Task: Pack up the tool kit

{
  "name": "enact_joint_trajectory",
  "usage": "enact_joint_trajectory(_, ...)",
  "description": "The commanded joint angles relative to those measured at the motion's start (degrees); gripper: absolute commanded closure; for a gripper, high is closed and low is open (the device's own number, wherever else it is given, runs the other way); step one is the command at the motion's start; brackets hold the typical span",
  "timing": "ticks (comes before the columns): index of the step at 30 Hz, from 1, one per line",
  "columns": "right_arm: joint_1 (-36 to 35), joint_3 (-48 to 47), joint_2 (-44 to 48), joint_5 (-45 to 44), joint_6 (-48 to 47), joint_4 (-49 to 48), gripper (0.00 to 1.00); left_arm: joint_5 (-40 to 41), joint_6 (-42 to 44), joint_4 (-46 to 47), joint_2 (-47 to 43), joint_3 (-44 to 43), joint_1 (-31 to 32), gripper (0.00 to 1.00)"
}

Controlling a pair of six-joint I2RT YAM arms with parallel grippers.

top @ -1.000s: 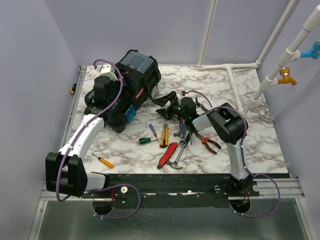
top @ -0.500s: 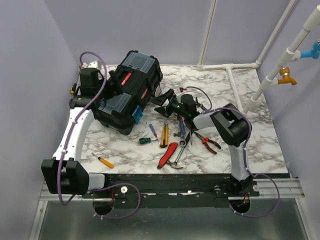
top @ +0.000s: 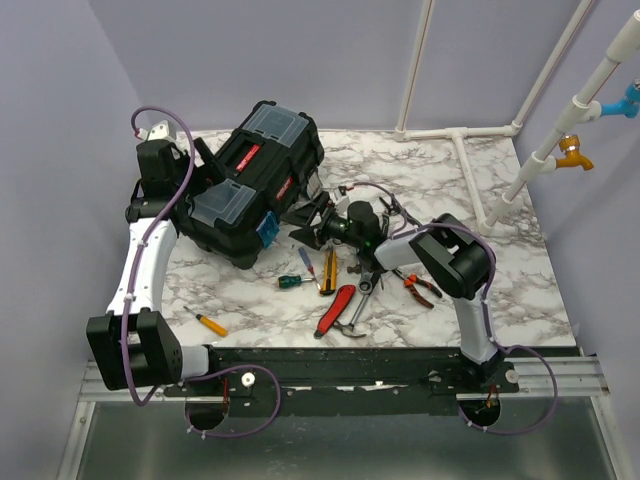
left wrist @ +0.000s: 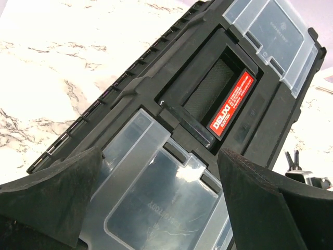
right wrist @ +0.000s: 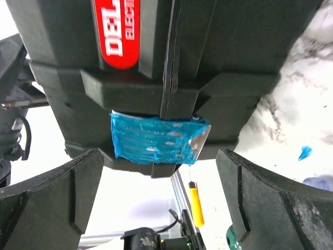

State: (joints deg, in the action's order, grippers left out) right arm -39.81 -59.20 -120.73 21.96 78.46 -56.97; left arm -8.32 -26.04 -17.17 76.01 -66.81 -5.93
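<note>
The toolbox (top: 262, 175) is found on the rear left part of the table (top: 470, 190), set diagonally to its edges, with the lid shut. The handle (left wrist: 231, 107), red-labelled, is seen folded into a recess in the middle of the lid, between the two clear compartments (left wrist: 156, 198), both closed. A teal latch (right wrist: 156, 139) is seen lying across the seam between lid and body on the front face. The left gripper (top: 198, 158) is held at the box's rear left side, jaws spread wide and empty; contact with the box cannot be established. The right gripper (top: 308, 218) is held close to the front face, jaws likewise wide apart with nothing grasped, the latch framed between its fingers (right wrist: 57, 192). Loose tools are noted on the table in front of the box: a green screwdriver (top: 290, 282) with a blue screwdriver (top: 306, 262) just beside it, a wrench (top: 365, 268) partly under the right arm, a hammer (top: 352, 320) nearer the front edge, and pliers (top: 420, 286) toward the right. An orange screwdriver (top: 210, 322) is found well apart from these, near the front left corner.
</note>
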Motion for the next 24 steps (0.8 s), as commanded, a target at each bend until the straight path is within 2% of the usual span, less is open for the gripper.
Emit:
enact_joint_trajectory(1,-1.84,1.01,-0.01,-0.85,1.15,-3.29,0.0,0.34,1.15,-3.83,0.36,5.52,-1.72,0.02)
enact_joint_trajectory(7,-3.75,0.32,-1.42,-2.85,2.86,-5.89,0.0,-9.47,-2.78,-1.13,1.65,7.74,-1.4,0.02)
enact_joint_trajectory(10,-3.99,-0.89,-2.8,-2.62,3.02,-6.76,0.0,-7.07,-3.55,3.35,-0.3,14.76,-0.51,0.02)
enact_joint_trajectory(13,-4.52,-1.14,-3.68,-3.84,3.01,-5.48,0.0,-6.98,-3.79,4.79,-1.26,18.17,-0.3,0.01)
enact_joint_trajectory(24,-4.86,-0.19,-2.88,-7.63,2.14,-3.69,0.0,-5.8,-6.28,3.87,-1.7,17.93,10.58,0.02)
